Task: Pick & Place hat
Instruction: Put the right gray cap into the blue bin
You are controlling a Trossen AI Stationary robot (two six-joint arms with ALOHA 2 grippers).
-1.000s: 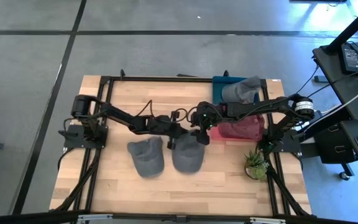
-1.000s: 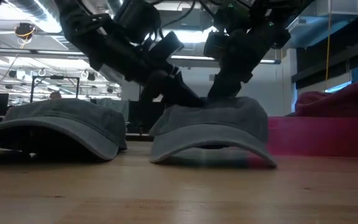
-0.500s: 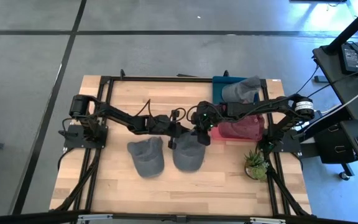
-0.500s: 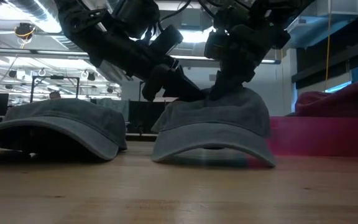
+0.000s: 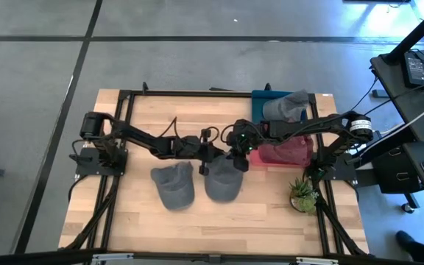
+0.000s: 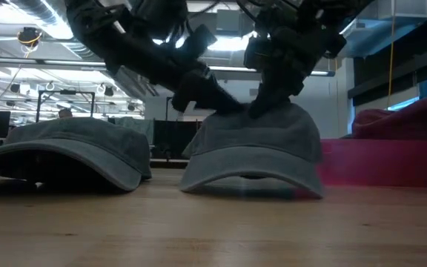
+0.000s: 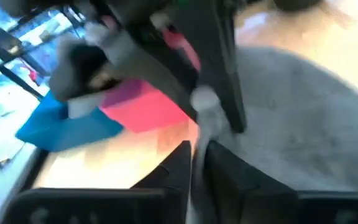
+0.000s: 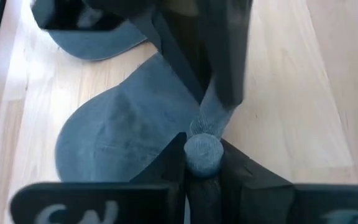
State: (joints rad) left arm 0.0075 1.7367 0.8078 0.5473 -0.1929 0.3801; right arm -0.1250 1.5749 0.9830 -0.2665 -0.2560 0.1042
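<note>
Since a second ago the crown of the right cap (image 6: 252, 152) has been drawn up into a taller peak, and the left end effector (image 5: 204, 152) has risen a little. On the pale wood-grain tabletop (image 5: 138, 213), going left to right, lies the left cap (image 5: 173, 184), soft grey cloth with a flat curved brim, untouched. Just beside it sits the right cap, same dull grey fabric, with both end effectors at its back edge. The left one is clenched on a thin pinch of the cloth, its dark fingers (image 7: 180, 163) nearly touching. The right end effector (image 5: 239, 157) is clenched too, squeezing a bunched, rolled nub of the fabric between its fingers (image 8: 173, 158). Farther right are a red cloth bundle (image 5: 284, 152), a blue box (image 5: 267, 97) with another grey cap (image 5: 287, 107) on it, and a small spiky potted plant (image 5: 301, 195).

The overhead view gives the layout but hides the grips under the arms. The low view shows the right cap's domed profile and arched brim, edge lifted off the wood. Only the wrist views show the pinched folds themselves.
</note>
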